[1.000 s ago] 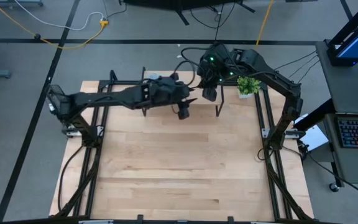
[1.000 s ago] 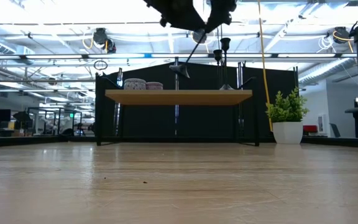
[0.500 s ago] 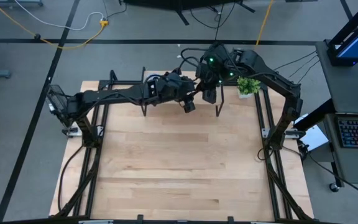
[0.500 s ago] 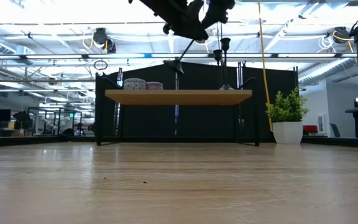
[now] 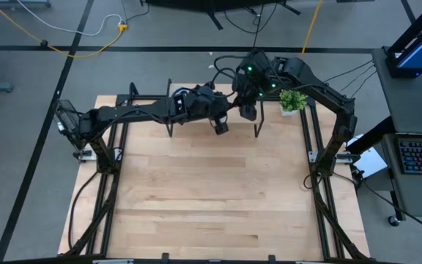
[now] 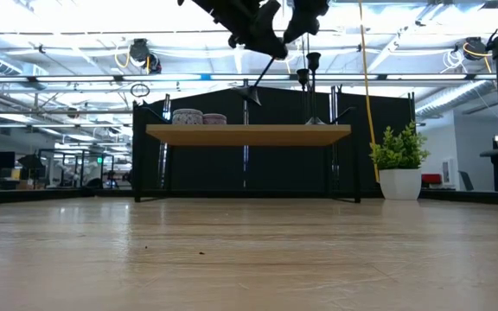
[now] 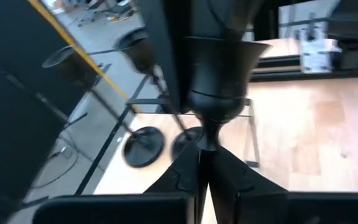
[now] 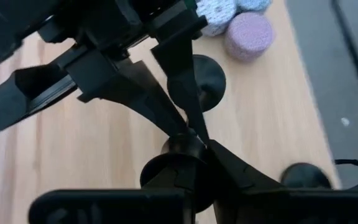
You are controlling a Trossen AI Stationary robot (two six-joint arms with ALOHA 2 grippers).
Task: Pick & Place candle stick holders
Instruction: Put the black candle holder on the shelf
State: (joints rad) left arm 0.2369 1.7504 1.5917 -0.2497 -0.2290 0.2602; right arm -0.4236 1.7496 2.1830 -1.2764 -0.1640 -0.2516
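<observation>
A matte-black candle stick holder (image 7: pixel 219 74) — flared cup, thin stem — hangs tilted above the raised wooden shelf (image 6: pixel 249 133), both the left gripper (image 7: pixel 204 163) and right gripper (image 8: pixel 194 142) clamped on it. Two more holders (image 7: pixel 143 146) stand on the shelf near the round lilac tin (image 8: pixel 248 35) — no legible writing.

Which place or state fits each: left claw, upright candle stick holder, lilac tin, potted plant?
1 left claw
2 upright candle stick holder
3 lilac tin
4 potted plant

A on the table, beside the shelf
B shut on a tilted candle stick holder
C beside a pale-blue tin
D black, stem vertical

Pairs: 1-B, 2-D, 3-C, 4-A.
Right claw: near the left one.
</observation>
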